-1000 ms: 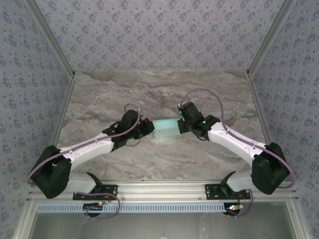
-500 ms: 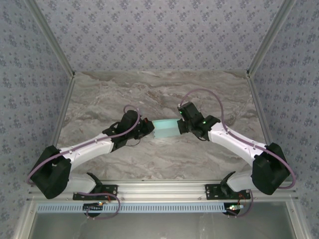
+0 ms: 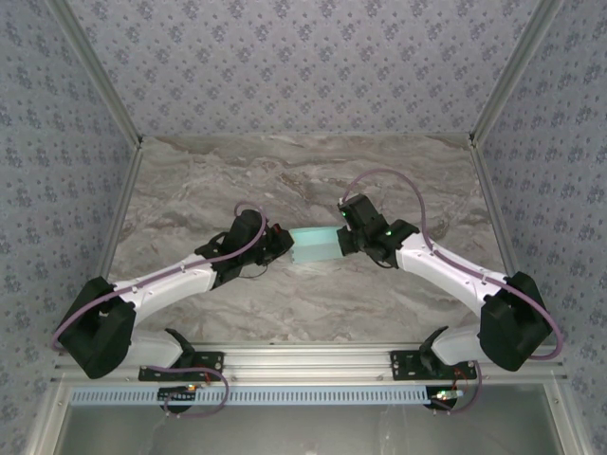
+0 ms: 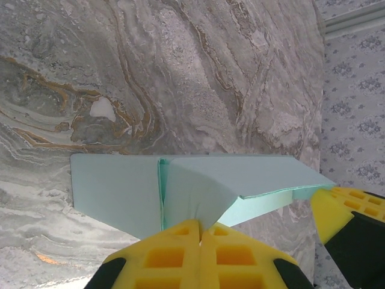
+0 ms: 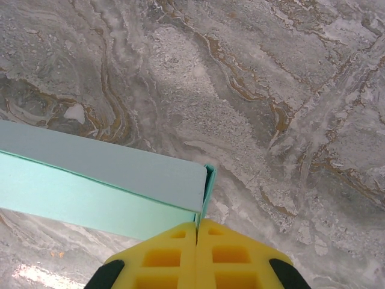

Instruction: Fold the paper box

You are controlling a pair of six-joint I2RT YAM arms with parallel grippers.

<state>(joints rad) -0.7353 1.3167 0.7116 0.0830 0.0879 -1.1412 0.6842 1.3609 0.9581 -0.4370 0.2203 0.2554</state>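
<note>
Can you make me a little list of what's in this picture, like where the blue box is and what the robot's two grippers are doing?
box: pale blue card, partly folded, between the two grippers
left gripper: shut, pinching the box's left end
right gripper: shut, pinching the box's right end
table: grey marble pattern

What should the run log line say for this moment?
paper box: pinched at both ends | left jaws: shut on its left flap | right jaws: shut on its right edge
</note>
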